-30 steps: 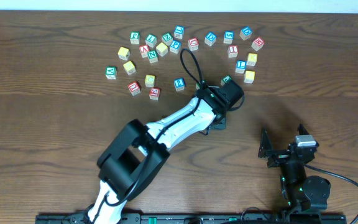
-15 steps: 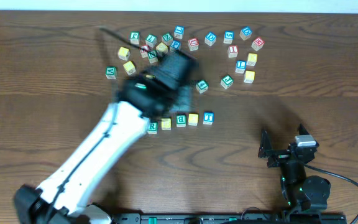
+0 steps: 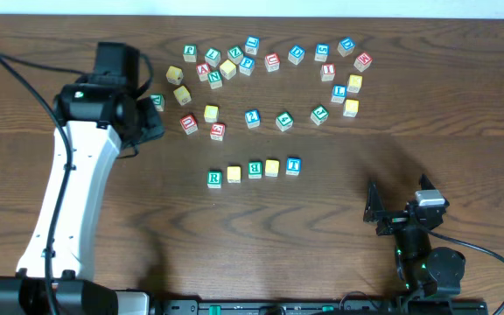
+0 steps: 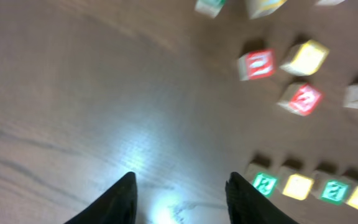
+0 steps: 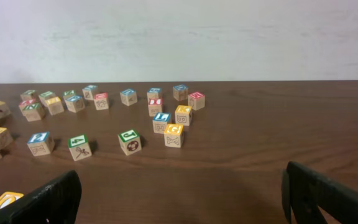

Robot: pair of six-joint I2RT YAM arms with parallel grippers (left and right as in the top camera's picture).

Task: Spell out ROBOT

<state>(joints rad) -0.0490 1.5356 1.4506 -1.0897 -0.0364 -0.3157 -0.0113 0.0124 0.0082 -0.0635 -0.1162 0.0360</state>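
Block row (image 3: pixel 254 170), R to T, lies mid-frame on the worktop (image 3: pixel 392 131), running left-right, lower right of the empty, part-open left claw (image 4: pixel 182 199); right claw (image 3: pixel 398 199), wide open, sits lower right.

Two arms: one white-shelled, one all black.
The left arm (image 3: pixel 68 192), by the table's left edge, has smooth white link covers between black joint housings, a small green light (image 3: pixel 81 94) and a thin black cable (image 3: pixel 56 214) along its shell. The right arm (image 3: pixel 423 262), at the near edge, is compact and black, with a pale camera block (image 3: pixel 429 199) and a looping black lead (image 3: pixel 488 248). The left fingers (image 4: pixel 118 200) and right fingers (image 5: pixel 42 200) are matte black.
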